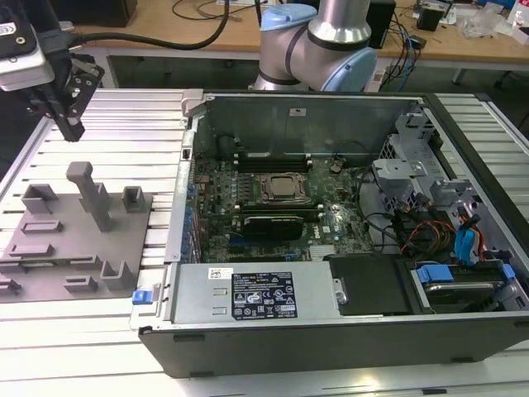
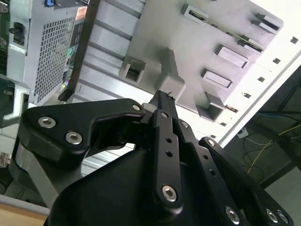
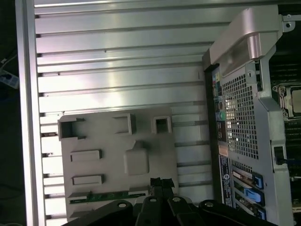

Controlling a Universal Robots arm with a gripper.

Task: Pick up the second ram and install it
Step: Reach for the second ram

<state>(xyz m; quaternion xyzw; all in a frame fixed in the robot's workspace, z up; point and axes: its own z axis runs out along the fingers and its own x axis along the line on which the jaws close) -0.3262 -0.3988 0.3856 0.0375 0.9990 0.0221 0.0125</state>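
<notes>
The second ram (image 3: 109,194) is a thin dark-green strip lying in a long slot of the grey moulded tray (image 3: 106,141). The second wrist view has the ram (image 2: 225,30) at the tray's far side. In the exterior view it is a dark line (image 1: 56,263) near the front of the tray (image 1: 124,240). My gripper (image 1: 73,131) hangs well above the tray's back left part, apart from it. Its black fingers (image 2: 164,101) are shut with nothing between them. In the first wrist view the gripper (image 3: 161,181) points down beside the tray's tall post (image 3: 136,157).
An open computer case (image 1: 331,314) lies on the ribbed aluminium table (image 1: 124,124), at the exterior view's right of the tray. Its motherboard (image 1: 273,190) with CPU socket and black slots faces up. The arm's base (image 1: 318,45) stands behind the case.
</notes>
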